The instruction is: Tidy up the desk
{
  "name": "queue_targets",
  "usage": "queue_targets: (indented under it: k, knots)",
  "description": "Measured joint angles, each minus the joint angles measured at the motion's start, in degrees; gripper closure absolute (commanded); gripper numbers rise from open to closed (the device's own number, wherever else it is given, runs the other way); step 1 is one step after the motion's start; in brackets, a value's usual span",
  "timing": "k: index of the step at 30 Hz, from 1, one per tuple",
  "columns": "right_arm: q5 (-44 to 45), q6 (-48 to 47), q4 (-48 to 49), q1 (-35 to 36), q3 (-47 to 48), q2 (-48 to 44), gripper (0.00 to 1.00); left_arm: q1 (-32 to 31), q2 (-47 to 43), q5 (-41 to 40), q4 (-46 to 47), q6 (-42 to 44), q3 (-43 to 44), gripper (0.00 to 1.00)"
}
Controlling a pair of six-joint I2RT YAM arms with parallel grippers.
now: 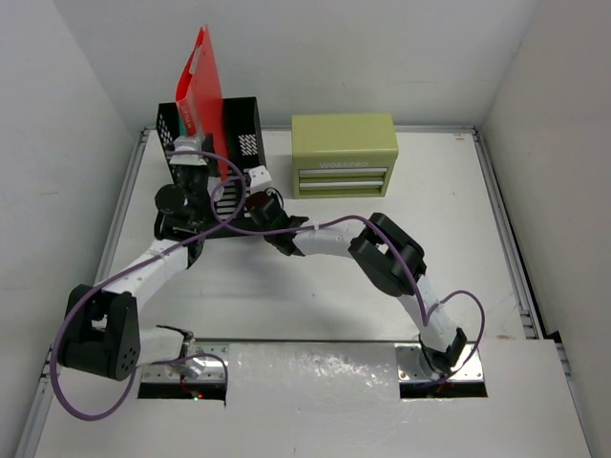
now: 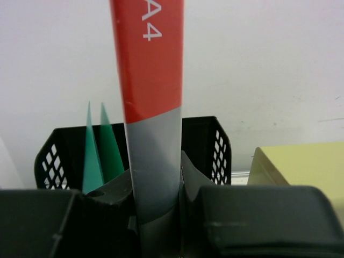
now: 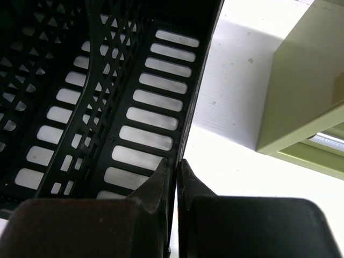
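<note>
The white desk [image 1: 334, 286] carries a black mesh file rack [image 1: 239, 122] at its back left. My left gripper [image 1: 190, 156] is shut on a red folder [image 1: 202, 81] and holds it upright over the rack. In the left wrist view the folder [image 2: 153, 80], red above and grey below, is pinched in the left gripper [image 2: 158, 209], with the rack [image 2: 215, 145] behind it. My right gripper [image 1: 256, 177] is shut on the rack's right wall. In the right wrist view the right gripper [image 3: 176, 174] clamps the thin edge of the rack [image 3: 134, 107].
An olive-green drawer box [image 1: 344, 155] stands right of the rack; it shows in the left wrist view [image 2: 301, 166] and the right wrist view [image 3: 306, 97]. Two green folders [image 2: 99, 156] stand in the rack. Grey rails [image 1: 501, 239] edge the desk. White walls close in behind.
</note>
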Motion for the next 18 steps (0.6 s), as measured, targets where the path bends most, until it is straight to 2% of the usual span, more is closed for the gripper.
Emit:
queue_targets:
  k: [9, 18]
  knots:
    - [-0.81, 0.07, 3.58, -0.11, -1.75, -0.15, 1.0, -0.81, 4.35, 0.24, 9.94, 0.02, -1.95, 1.0]
    - [-0.92, 0.2, 4.83, -0.11, -2.69, -0.5, 1.0, -0.83, 3.06, -5.64, 9.38, 2.29, -2.27, 1.0]
